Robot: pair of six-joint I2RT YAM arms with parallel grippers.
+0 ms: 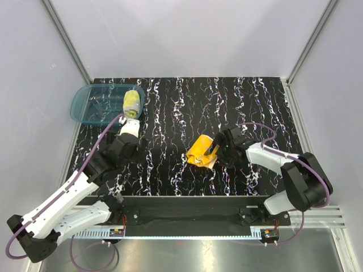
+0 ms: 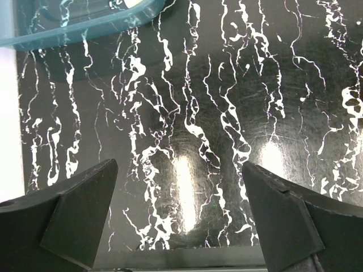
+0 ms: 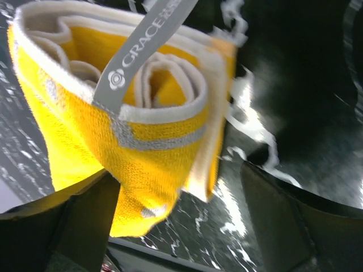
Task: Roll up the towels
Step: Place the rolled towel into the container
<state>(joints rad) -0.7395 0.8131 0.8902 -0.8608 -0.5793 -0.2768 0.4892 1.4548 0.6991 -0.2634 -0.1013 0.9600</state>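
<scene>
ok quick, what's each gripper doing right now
Left gripper: open, empty, over the black marbled table.
Right gripper: open, the rolled orange cloth towel between its jaws, not clamped.

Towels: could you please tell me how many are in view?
2. The pale yellow towel sits rolled at the right end of the teal basin, far left; the orange towel lies mid-table at the right gripper. No others seem hidden.

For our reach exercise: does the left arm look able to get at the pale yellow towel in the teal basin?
Probably yes. The left gripper is open and close to the pale yellow towel, with only the low basin rim between them; nothing else blocks the way.
</scene>
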